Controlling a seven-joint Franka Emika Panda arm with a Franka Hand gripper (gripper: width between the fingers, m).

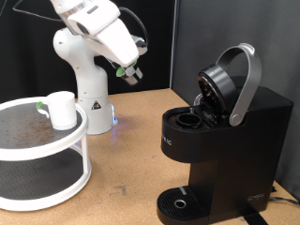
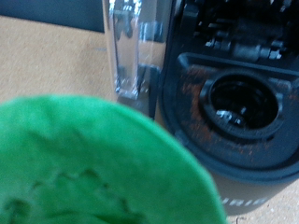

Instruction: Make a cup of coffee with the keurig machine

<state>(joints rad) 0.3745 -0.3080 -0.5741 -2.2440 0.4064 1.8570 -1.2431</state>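
Observation:
The keurig machine [image 1: 230, 141] stands at the exterior view's right with its grey-silver lid handle [image 1: 246, 82] raised and the pod chamber [image 1: 192, 120] open and empty. My gripper [image 1: 131, 75] hangs in the air to the machine's left, above the table, shut on a small pod with a green top [image 1: 122, 68]. In the wrist view the green top [image 2: 93, 168] fills the near corner, blurred, with the open chamber [image 2: 238, 103] beyond it. My fingers do not show there. The white cup [image 1: 62, 110] stands on the upper tier of the stand.
A white round two-tier stand [image 1: 42, 164] fills the exterior view's left. The robot base [image 1: 86, 84] is behind it. The machine's clear water tank [image 2: 131, 51] and round drip tray [image 1: 178, 202] show. A wooden table [image 1: 131, 141] lies between stand and machine.

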